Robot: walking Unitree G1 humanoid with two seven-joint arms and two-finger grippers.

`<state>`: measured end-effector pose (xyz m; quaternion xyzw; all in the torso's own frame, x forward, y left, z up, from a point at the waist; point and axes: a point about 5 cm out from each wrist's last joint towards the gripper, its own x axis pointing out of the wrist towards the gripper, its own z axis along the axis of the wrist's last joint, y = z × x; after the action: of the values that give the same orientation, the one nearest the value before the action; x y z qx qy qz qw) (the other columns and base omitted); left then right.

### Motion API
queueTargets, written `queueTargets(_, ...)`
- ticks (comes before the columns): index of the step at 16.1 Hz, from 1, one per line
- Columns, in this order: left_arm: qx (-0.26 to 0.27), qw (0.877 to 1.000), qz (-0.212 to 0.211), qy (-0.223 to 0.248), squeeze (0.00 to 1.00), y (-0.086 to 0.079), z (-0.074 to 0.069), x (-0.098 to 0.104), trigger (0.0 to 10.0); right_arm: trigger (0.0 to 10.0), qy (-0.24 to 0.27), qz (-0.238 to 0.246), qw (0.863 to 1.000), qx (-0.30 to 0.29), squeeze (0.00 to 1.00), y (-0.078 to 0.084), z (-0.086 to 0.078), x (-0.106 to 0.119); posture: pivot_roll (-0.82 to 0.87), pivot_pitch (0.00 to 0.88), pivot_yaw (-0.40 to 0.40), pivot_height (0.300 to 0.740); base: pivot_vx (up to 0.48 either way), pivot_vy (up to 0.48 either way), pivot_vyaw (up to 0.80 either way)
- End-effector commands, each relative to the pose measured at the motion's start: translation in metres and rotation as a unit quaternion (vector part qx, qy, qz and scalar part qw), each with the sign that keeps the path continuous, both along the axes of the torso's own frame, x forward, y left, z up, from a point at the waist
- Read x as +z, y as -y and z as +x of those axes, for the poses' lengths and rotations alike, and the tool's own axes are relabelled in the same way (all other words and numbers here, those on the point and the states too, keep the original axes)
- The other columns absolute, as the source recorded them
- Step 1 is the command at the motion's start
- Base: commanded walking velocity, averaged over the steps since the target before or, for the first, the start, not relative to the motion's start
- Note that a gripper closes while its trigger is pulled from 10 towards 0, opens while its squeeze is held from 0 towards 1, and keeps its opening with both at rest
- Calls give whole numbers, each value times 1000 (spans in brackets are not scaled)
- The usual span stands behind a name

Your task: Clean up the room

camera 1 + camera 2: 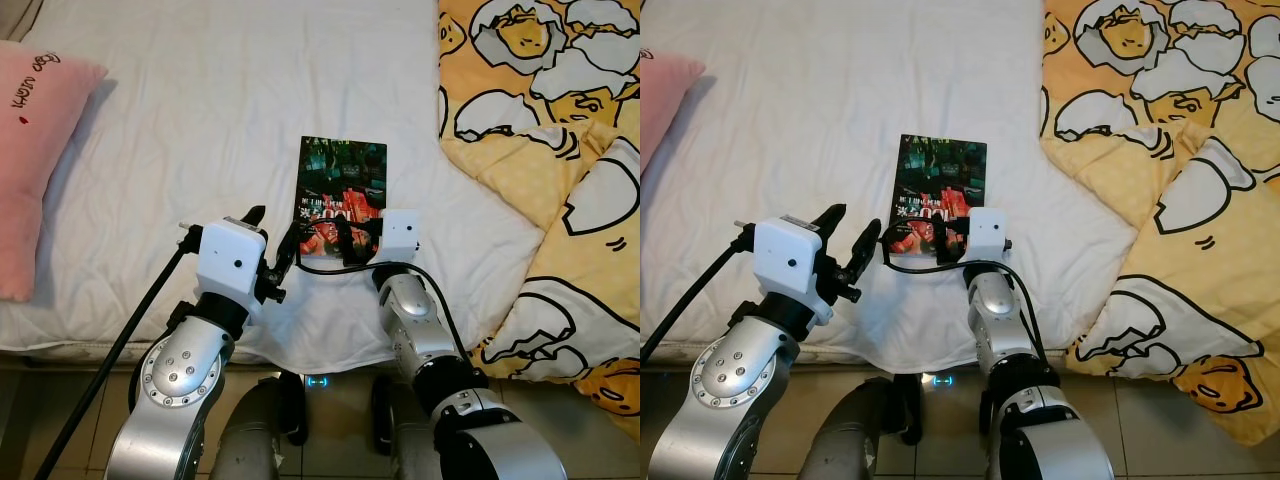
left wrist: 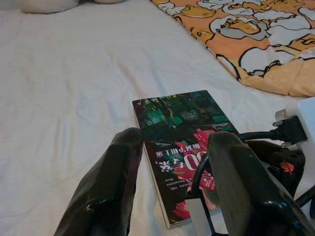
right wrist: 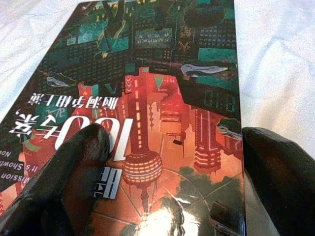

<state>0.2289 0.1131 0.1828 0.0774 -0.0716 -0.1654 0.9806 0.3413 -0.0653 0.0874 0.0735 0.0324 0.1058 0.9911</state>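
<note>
- The book (image 1: 341,195) lies flat on the white sheet (image 1: 220,110) near the bed's front edge, its long axis running from 12 to 6 o'clock, straight away from the robot.
- The right gripper (image 1: 346,240) is plainly the nearer one: it sits over the book's near end, fingers spread apart. In the wrist view, one black fingertip (image 3: 74,162) rests over the cover and the other lies at the book's edge, so the book lies dead ahead at 12 o'clock from it.
- The left gripper (image 1: 272,245) hovers just beside the book's near left corner, the book at about 1 o'clock from it, its fingers also parted and holding nothing.
- The cover is glossy, dark green and red with white lettering; it looks thin, stiff and slick, likely hard to pinch off a soft surface.
- The sheet is matte and lightly creased; a yellow egg-print quilt (image 1: 560,150) bunches at 2 o'clock, a pink pillow (image 1: 35,150) at 10.
</note>
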Motion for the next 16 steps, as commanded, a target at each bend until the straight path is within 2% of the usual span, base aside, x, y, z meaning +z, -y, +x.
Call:
queueTargets(1,-3,1000,6,-8,0,1,-4,-3,10000,10000,-44,26,999,3,0,-7,-5,-13,33,366,14,703,0,0,0)
queueTargets(4,-2,1000,10,-9,0,1,-4,-4,10000,9765,-88,68,994,10,0,-11,-5,-20,37,367,14,703,0,0,0)
queueTargets(5,-2,1000,12,-9,0,0,-4,-4,10000,980,-108,91,990,11,0,-13,-5,-23,37,367,14,703,0,0,0)
queueTargets(6,-1,1000,13,-9,0,0,-3,-4,10000,0,-114,99,988,13,0,-14,-5,-23,37,367,15,703,0,0,0)
queueTargets(10,4,1000,15,-8,0,0,0,-5,10000,0,-95,92,991,23,0,-11,1,-15,29,357,12,703,0,0,0)
queueTargets(16,6,1000,19,-2,0,2,7,-5,10000,0,-93,116,989,25,0,-8,4,-12,15,353,10,703,0,0,0)
